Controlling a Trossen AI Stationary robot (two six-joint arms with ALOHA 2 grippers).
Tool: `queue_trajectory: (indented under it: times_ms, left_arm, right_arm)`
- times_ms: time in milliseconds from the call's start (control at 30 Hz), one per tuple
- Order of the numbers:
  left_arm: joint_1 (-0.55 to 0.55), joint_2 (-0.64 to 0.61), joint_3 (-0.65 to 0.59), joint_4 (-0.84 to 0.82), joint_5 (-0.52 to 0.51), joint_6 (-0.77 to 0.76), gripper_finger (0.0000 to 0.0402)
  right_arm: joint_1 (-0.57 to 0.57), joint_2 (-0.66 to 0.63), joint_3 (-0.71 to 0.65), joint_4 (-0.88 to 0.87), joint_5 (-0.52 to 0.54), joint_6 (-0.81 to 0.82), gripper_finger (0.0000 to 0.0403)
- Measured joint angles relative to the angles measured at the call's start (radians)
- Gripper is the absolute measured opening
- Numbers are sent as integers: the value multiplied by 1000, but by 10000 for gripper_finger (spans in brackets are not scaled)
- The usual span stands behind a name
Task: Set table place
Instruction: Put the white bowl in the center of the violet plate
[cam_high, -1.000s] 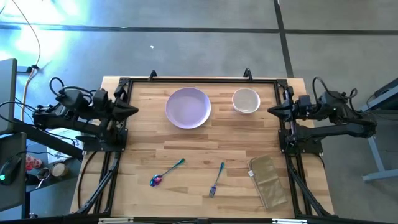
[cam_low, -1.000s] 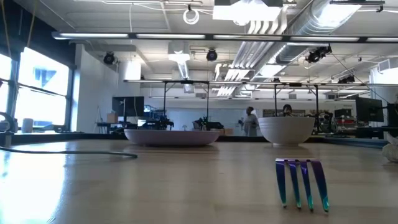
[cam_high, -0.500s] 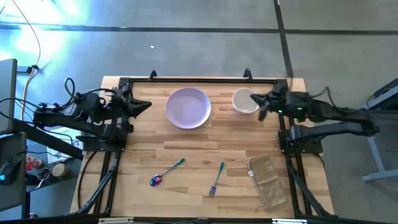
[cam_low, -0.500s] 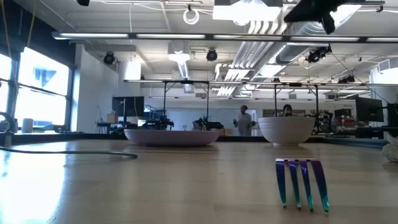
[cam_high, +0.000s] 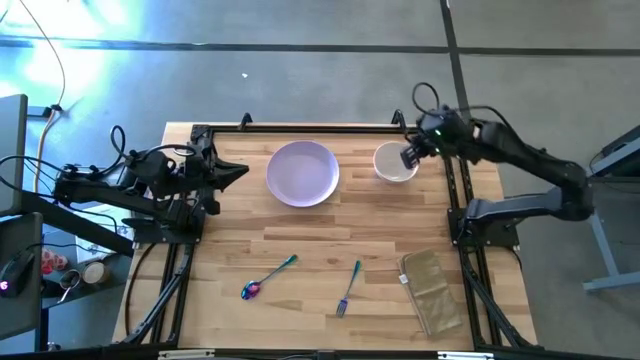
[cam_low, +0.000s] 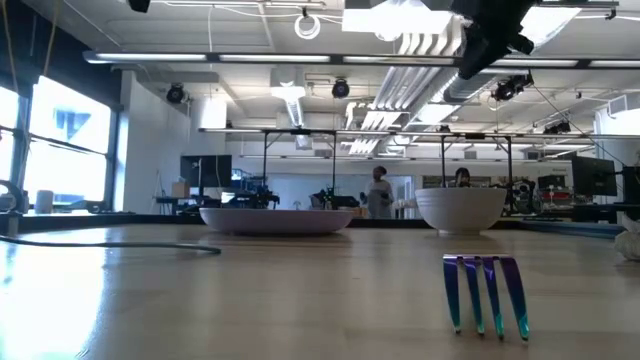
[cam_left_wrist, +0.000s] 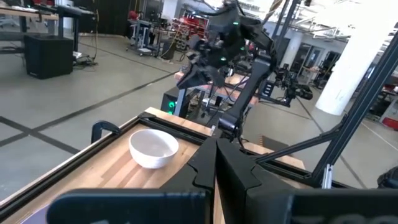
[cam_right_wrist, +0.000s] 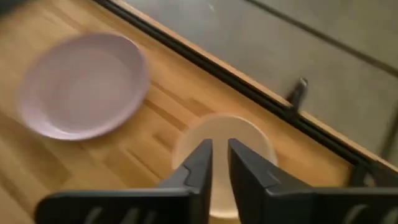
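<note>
Since a moment ago the right gripper (cam_high: 409, 157) has swung in from the table's right edge to hang above the cream bowl (cam_high: 396, 162), its fingers only slightly parted and empty, while the left gripper (cam_high: 236, 170), fingers pressed together, has edged inward at the left edge. The light wooden table (cam_high: 300, 235) holds the lavender plate (cam_high: 303, 173) beside the bowl at the far side, with the spoon (cam_high: 268, 277), fork (cam_high: 348, 288) and tan cloth (cam_high: 431, 290) near the front. Behind lies a large bright workshop with ceiling ducts.
</note>
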Motion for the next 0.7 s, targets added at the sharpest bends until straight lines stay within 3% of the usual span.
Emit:
queue_trajectory:
  times_ms: [133, 333, 500, 700]
  left_arm:
    - [0, 0, 0, -2, 0, 1, 1]
    - [0, 0, 0, -4, 3, 5, 1]
    - [0, 0, 0, -5, 3, 11, 1]
    - [0, 0, 0, -9, 3, 11, 1]
  right_arm:
    - [-96, 106, 48, -104, -52, 49, 102]
    - [-213, 218, -25, -92, -75, 43, 146]
    - [-319, 277, -111, -16, -80, 10, 158]
    - [-405, 322, -186, 106, -170, -26, 158]
